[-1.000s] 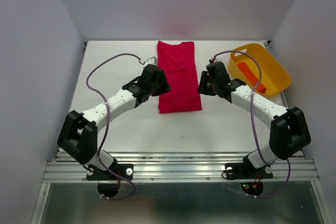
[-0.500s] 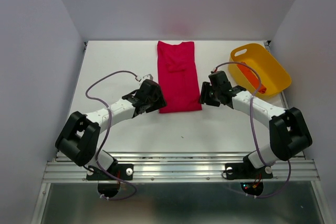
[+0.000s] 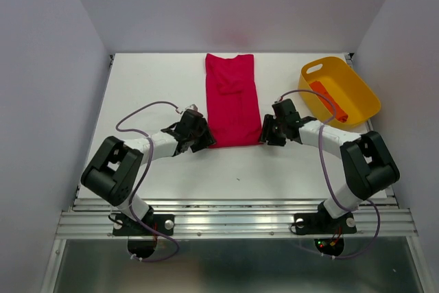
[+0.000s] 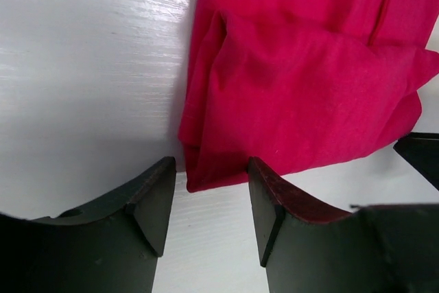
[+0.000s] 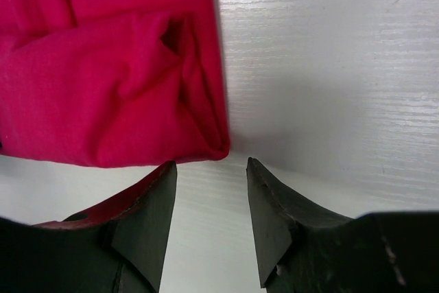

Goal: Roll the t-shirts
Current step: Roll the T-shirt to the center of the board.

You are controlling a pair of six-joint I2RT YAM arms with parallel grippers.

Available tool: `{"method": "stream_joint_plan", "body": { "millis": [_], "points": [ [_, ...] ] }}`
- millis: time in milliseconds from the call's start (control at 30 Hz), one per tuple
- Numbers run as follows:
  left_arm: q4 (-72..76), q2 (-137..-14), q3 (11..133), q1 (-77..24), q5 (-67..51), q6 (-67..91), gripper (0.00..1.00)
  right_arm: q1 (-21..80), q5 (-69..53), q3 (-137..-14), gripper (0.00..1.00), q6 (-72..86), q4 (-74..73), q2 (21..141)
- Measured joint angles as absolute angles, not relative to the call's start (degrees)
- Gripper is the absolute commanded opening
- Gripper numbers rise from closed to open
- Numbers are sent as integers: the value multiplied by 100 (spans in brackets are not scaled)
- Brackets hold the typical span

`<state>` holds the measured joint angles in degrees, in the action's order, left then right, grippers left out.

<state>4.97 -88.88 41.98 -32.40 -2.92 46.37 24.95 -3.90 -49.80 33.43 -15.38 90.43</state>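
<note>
Jaws of your left gripper (image 4: 209, 171) stand apart, empty, at the near-left corner of the red shirt (image 3: 232, 104). It lies mid-way across the table (image 3: 151, 80), long axis running away from you. Your right gripper (image 5: 210, 168), parted and empty, sits at its near-right corner.

Open table (image 3: 281, 77) between t-shirt (image 3: 232, 97) and yellow tub (image 3: 354, 90)

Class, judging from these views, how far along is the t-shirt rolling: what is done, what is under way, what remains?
Done: a narrow orange-red cloth roll lies in the yellow plastic tub. In hand: the left end effector and right end effector, both open, sit at the near corners of the crimson cloth t-shirt, a flat folded strip. Left: gripping and rolling it.
</note>
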Motion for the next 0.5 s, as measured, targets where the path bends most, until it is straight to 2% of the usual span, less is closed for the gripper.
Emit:
{"method": "stream_joint_plan", "body": {
  "millis": [233, 333, 433, 467, 500],
  "points": [
    [869, -9019, 4088, -3240, -499, 4720, 48, 2438, -473, -4866, 44, 3402, -1273, 9216],
    [893, -9045, 4080, -3240, -519, 4729, 39, 2399, -499, -4856, 37, 3430, -1162, 9264],
    [963, -9109, 4080, -3240, -539, 4746, 23, 2394, -526, -4827, 22, 3433, -1035, 9301],
    [967, -9131, 4077, -3240, -545, 4748, 11, 2394, -545, -4807, 12, 3433, -967, 9317],
    [967, -9142, 4077, -3240, -543, 4746, 3, 2394, -569, -4792, 7, 3424, -932, 9321]
  ]
}}
